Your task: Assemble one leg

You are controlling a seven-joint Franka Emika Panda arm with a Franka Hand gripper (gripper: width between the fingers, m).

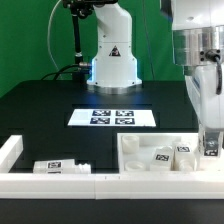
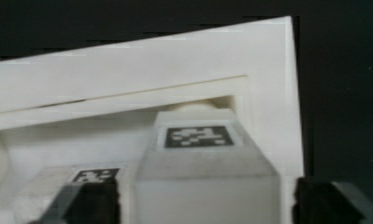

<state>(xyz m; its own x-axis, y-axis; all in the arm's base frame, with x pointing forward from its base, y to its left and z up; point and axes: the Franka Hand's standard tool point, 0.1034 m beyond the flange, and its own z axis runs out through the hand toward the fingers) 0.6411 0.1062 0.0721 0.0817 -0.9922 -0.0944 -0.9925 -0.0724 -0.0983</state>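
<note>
claw over the tray part

the claw [image 2: 188,205] hangs spread wide, pinching nothing, a tagged leg [image 2: 201,160] standing upright between its fingers [image 2: 62,205] inside the white tray part [image 1: 150,175]. another peg [image 1: 62,166] lies on the counter [image 1: 40,115], well apart.

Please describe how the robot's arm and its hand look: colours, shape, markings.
The arm is glossy white with rounded segments, and its base carries a black triangular warning mark. A dark cable hangs beside it. The hand is pale grey and boxy; in the wrist view its fingertips look dark and ribbed.
</note>
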